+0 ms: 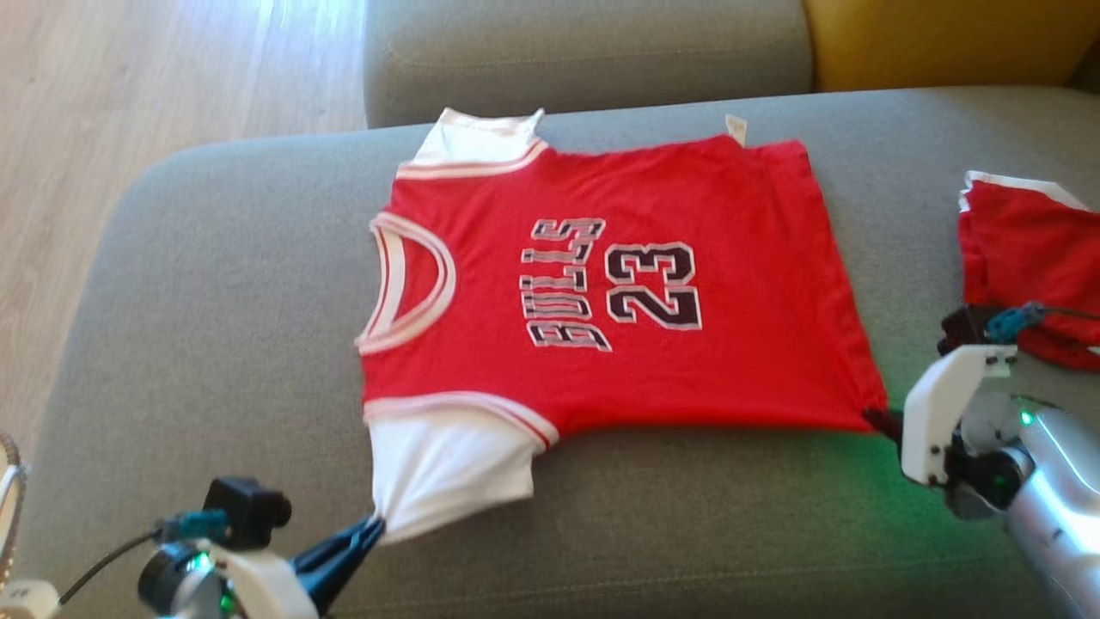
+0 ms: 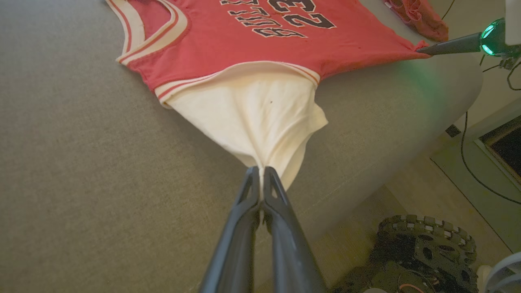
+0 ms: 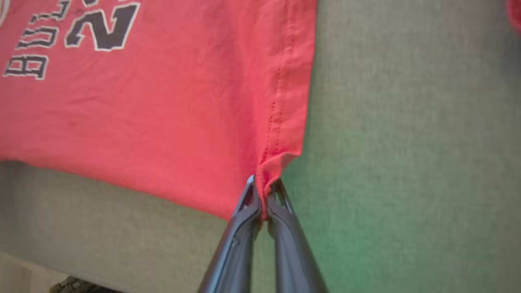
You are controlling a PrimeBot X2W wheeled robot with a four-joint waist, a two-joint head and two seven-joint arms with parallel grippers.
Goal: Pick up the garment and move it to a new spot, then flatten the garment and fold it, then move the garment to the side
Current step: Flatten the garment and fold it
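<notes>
At the far left of the head view is the floor (image 1: 129,77), then the grey sofa (image 1: 206,301). The jersey (image 1: 619,284) lies flat on the seat, with the neck to the left and the hem to the right. The left gripper (image 1: 371,526) is closed on the tip of the near white sleeve (image 1: 447,468). The right gripper (image 1: 878,419) is closed on the near hem corner. Further right lies a red cloth (image 1: 1027,258), cut off by the edge, and a yellow cushion (image 1: 945,39) is at the top right.

The left wrist view makes the pinch clearer: the fingers (image 2: 246,215) press together on bunched white fabric. It also shows a wheel (image 2: 423,244) and a black cable (image 2: 472,167) beside the sofa. The right wrist view shows the hem stitching (image 3: 276,101) and the red corner folded between the closed fingers.

The print reads "BULLS" and "23", turned sideways in the head view. The left wrist view cuts its top off, and the right wrist view cuts it to "BU" and one digit. A small tag (image 1: 736,129) sits at the far hem; any writing on it is too small to read.
</notes>
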